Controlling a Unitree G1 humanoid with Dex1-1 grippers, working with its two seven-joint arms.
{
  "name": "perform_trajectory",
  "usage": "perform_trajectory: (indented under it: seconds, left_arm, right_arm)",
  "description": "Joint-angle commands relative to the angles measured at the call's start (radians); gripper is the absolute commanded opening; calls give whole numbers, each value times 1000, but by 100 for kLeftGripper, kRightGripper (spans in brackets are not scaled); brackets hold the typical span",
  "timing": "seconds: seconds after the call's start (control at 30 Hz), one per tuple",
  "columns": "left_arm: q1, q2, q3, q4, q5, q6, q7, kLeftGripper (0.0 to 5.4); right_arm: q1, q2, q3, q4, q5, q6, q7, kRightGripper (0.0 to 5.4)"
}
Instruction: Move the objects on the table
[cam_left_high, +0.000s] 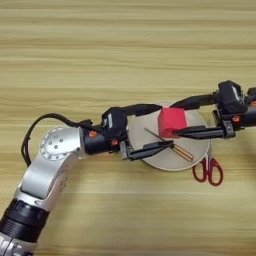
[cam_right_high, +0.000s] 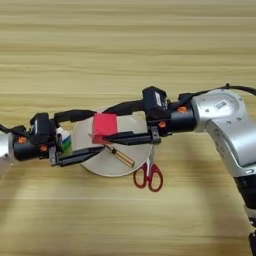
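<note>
So both arms are meeting over the round beige plate (cam_left_high: 150, 131) in the middle of the wooden counter (cam_left_high: 100, 50), and the plain red cube (cam_left_high: 172, 121) is the thing that matters here. It's held above the plate, toward its right half, and the right gripper (cam_right_high: 106, 124) comes in from the right with its two black fingers part shut, one passing along the far side of the cube and the other along the near side, so the cube lies right between them. The fingers are already clamped on it, holding it up in the air. The left gripper (cam_left_high: 157, 126) reaches in from the left, fingers partly open and closing over the left part of the plate, holding nothing; the cube is just past its fingertips to the right. So the right arm is clearly better placed, with the cube already inside its span, and I'd guess a handover to the left gripper is next. A screwdriver (cam_left_high: 170, 145) lies diagonally on the plate under the near fingers, running from upper left to lower right, just beside the cube's near edge, so it might get bumped. Red-handled scissors (cam_left_high: 208, 170) lie on the counter just off the plate's lower right rim. There's a sliver of the multicoloured puzzle cube (cam_right_high: 65, 140) peeking out behind the left gripper's body at the plate's left edge, mostly hidden.
</note>
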Motion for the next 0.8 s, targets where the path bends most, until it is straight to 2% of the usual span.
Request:
perform_trajectory:
  seconds: [0.03, 0.37, 0.8]
  left_arm:
    - [-4, 9, 1, -18, 0, 2, -7, 333]
    - [0, 11, 1, -25, -2, 2, -7, 241]
    - [3, 14, 4, -28, -2, 2, -6, 236]
  right_arm:
    - [-15, 2, 8, -15, -1, 1, -6, 232]
    - [-11, 3, 17, -18, -3, 0, -10, 232]
    - [-11, 6, 19, -15, -1, -3, -12, 232]
